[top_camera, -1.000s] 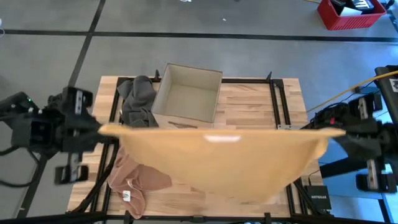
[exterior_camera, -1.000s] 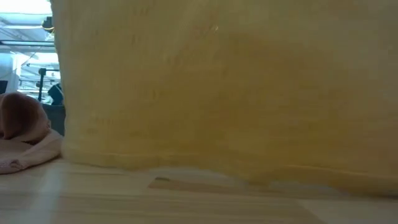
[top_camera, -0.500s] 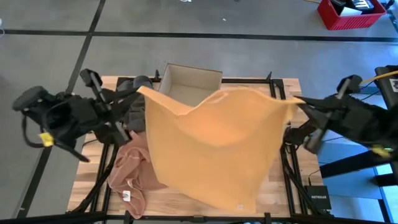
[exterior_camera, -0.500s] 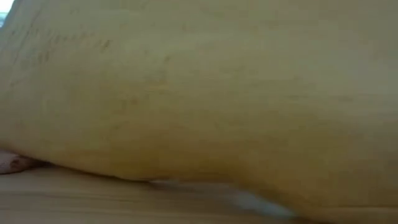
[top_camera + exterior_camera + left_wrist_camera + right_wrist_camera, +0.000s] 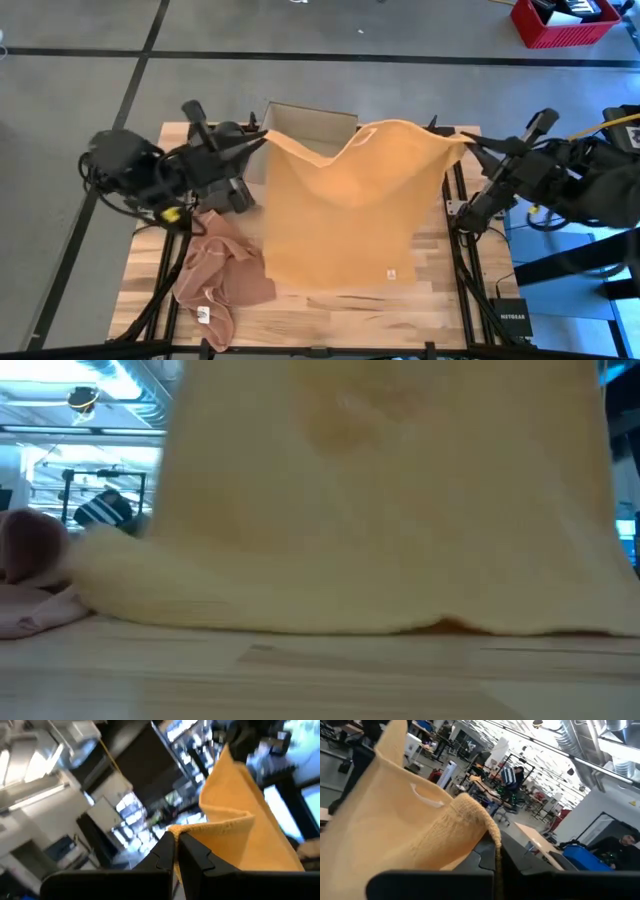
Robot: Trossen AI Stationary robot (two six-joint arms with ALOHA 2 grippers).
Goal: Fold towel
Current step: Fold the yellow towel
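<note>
The yellow towel (image 5: 345, 215) is held up at its two far corners, and its top edge sags between them. Its lower part (image 5: 335, 270) lies spread on the wooden table (image 5: 440, 300); in the low view the towel (image 5: 380, 510) fills most of the picture, its bottom edge on the tabletop. My left gripper (image 5: 262, 140) is shut on the left corner, next to the cardboard box (image 5: 305, 125). My right gripper (image 5: 468, 141) is shut on the right corner, near the table's far right. My left gripper pinches the towel's far left corner (image 5: 186, 831) between its two fingers (image 5: 197, 852), coming level from the table's left. The corner is lifted and the cloth runs slack to the other arm. My right gripper pinches the far right corner (image 5: 472, 807) between its fingers (image 5: 487, 855), level from the table's right. The corner is lifted and the cloth hangs down from it.
A pink towel (image 5: 215, 280) lies bunched at the table's near left. A grey cloth (image 5: 228, 132) lies at the far left, partly under my left arm. The open box stands at the far edge behind the towel. A black frame rail (image 5: 462, 290) runs along the right side.
Both grippers have swung toward the table's far edge and toward each other, sinking and rolling at the wrist. The towel, stretched wide and hanging over the table's middle before, is now narrower at the top, its top edge sags, and its lower part lies on the table.
</note>
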